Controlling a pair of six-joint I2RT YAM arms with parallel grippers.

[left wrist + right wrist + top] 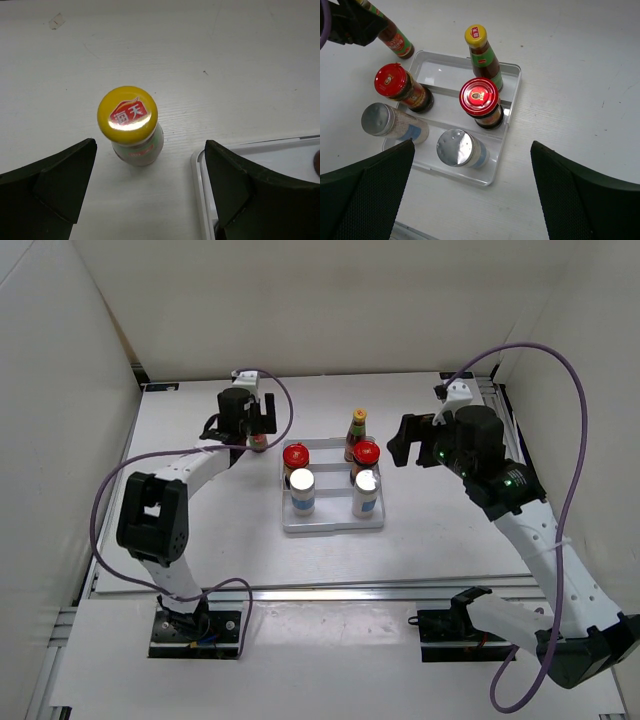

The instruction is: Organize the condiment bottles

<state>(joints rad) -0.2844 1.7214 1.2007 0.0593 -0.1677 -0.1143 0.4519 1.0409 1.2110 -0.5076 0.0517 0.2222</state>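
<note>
In my left wrist view, the yellow cap (127, 115) carries a red badge with two white characters, 海天. In my right wrist view, the other yellow cap (475, 35) has a small red mark and the red lids (479, 96) have gold emblems, all too small to read.

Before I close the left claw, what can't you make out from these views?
- Top view: the loose bottle is mostly covered by the left claw; only a sliver shows.
- Right wrist view: that bottle's cap is lost behind the left claw and the top edge.
- Left wrist view: the tray is cut off by the claw and the frame edge; the dark shape at the right edge cannot be identified.
</note>
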